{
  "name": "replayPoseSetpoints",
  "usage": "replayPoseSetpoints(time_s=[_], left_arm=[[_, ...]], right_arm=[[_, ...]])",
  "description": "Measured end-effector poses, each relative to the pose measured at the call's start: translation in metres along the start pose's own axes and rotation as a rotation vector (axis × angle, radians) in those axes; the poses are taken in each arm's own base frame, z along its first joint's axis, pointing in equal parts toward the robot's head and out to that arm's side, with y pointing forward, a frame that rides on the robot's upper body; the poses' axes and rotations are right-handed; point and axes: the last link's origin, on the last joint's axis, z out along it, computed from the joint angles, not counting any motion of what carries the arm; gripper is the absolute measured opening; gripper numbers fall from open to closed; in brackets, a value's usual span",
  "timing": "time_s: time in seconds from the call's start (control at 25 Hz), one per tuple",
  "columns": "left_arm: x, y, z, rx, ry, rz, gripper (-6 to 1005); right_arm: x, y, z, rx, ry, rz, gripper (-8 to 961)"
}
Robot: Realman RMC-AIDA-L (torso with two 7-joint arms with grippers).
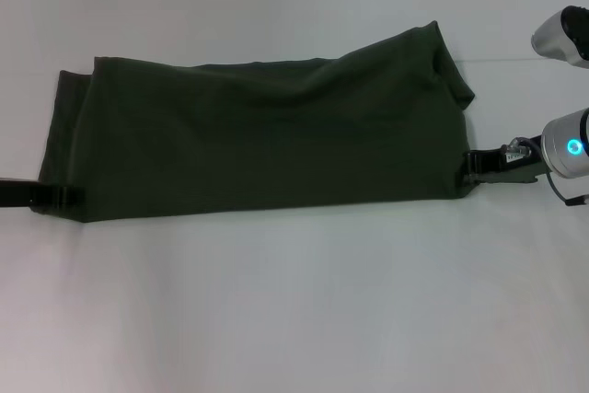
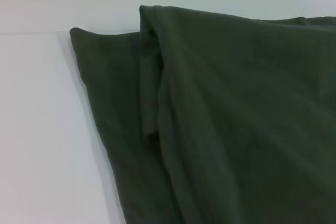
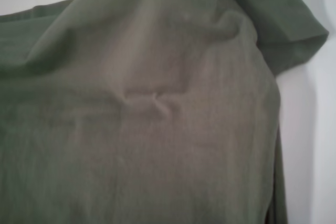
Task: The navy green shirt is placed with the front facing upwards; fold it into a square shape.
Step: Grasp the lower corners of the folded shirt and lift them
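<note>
Head view: the navy green shirt [image 1: 258, 140] lies as a long band across the middle of the table [image 1: 294, 310], already folded lengthwise, plain side up. Your left pincer [image 1: 57, 196] sits at the band's near corner on the left end; your right pincer [image 1: 477, 165] at the near corner on the right end. Both touch the cloth edge, but you cannot tell if either is clamped on it. For the next fold, carry one end over the other, keep both corners level, and line up the edges so it ends up square.

Left wrist view: layered shirt edge [image 2: 152, 77], a fold ridge, fingers not shown.

Right wrist view: cloth [image 3: 157, 129] with a small pucker; smooth it.

No lettering, label or brand readable in any view.
</note>
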Motion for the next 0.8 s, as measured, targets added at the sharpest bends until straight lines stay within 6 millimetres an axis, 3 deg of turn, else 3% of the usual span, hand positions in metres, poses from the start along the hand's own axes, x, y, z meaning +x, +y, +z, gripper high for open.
replayPoseSetpoints(time_s=[0.12, 0.36, 0.8], left_arm=[[0.0003, 0.0001, -0.0001, 0.0, 0.0, 0.003, 206], [0.0005, 0.0003, -0.0005, -0.001, -0.001, 0.007, 2], [0.0002, -0.0023, -0.008, -0.017, -0.052, 0.019, -1]], right_arm=[[-0.0003, 0.0001, -0.0001, 0.0, -0.001, -0.001, 18], [-0.0006, -0.0004, -0.0005, 0.001, -0.001, -0.001, 18], [0.0054, -0.001, -0.0051, -0.017, 0.062, -0.03, 19]])
